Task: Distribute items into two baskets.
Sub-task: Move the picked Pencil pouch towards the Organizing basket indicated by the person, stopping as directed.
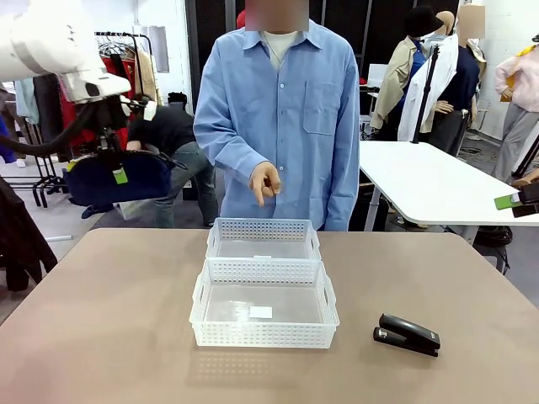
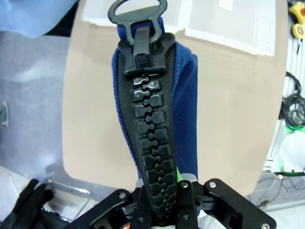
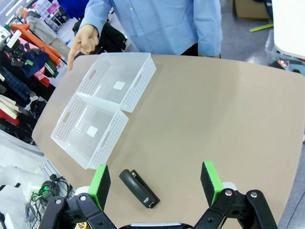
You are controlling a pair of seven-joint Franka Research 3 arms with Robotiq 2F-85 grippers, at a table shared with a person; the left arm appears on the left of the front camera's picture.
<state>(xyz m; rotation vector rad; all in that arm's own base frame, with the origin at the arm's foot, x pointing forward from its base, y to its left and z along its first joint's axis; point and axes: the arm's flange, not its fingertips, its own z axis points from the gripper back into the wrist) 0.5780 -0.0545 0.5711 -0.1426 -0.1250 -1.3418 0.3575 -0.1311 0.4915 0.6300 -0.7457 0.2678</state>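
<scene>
My left gripper (image 1: 118, 171) hangs high above the table's left edge, shut on the navy-blue pouch (image 1: 114, 179). In the left wrist view the pouch (image 2: 183, 109) rises zipper-up from between my left gripper's (image 2: 159, 202) fingers. The two white baskets stand end to end mid-table: the smaller one (image 1: 263, 240) toward the person, the wider one (image 1: 264, 307) nearer me, both empty. The black stapler (image 1: 407, 334) lies on the table to their right. My right gripper (image 3: 155, 183) is open, high to the right of the stapler (image 3: 139, 189); it also shows at the front view's right edge (image 1: 515, 200).
A person in a blue shirt stands at the far side, one hand (image 1: 265, 183) pointing down over the far basket. The brown table (image 1: 101, 320) has free room left and right of the baskets. A white table (image 1: 438, 181) stands behind on the right.
</scene>
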